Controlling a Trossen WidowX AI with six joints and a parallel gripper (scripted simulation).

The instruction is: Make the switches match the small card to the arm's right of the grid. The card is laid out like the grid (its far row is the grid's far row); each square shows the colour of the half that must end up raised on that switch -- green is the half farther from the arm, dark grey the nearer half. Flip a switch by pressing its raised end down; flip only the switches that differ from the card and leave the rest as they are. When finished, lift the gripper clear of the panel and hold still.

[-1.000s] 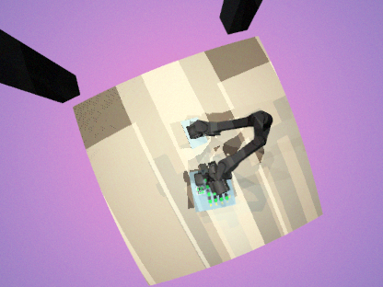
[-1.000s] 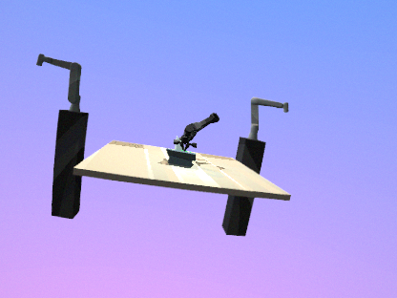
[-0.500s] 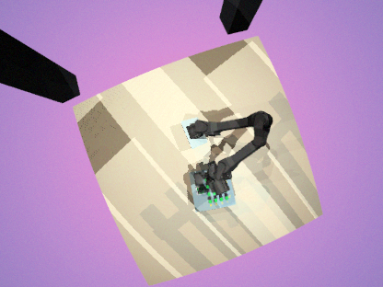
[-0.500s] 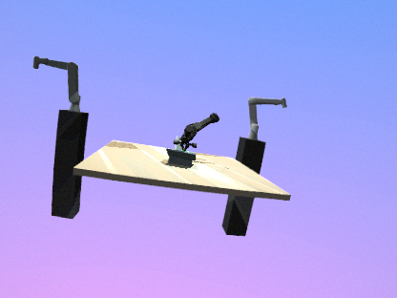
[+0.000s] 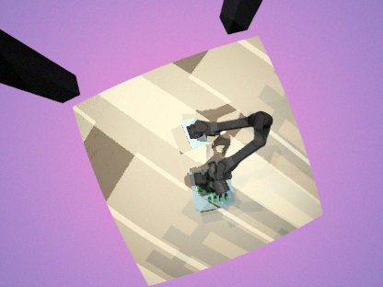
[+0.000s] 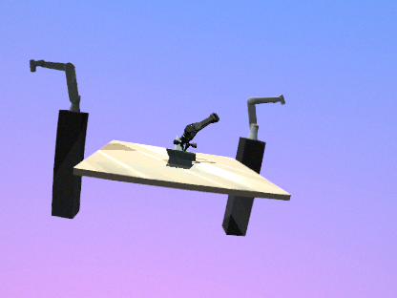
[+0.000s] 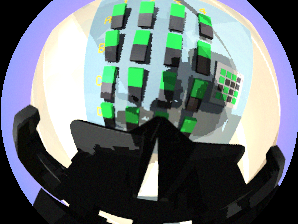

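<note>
The light blue switch panel (image 7: 92, 62) (image 5: 203, 205) has rows of rocker switches, each with a green far half and a dark grey near half. In the wrist view the row A switch at the left (image 7: 118, 15) and the row C switch in the second column (image 7: 135, 82) show both halves. My gripper (image 7: 160, 120) is shut and empty, with its tips over the nearest row, around the third column. It hides the near parts of that row. The small card (image 7: 229, 85) with green and dark squares lies right of the grid. Tip contact is unclear.
The arm's own base (image 5: 197, 131) stands behind the panel, and its elbow (image 5: 262, 120) bends out to the side. Dark shadow covers the right columns in the wrist view. Two dark pillars (image 6: 69, 167) (image 6: 250, 155) with grey arms stand beyond the table (image 6: 129, 167).
</note>
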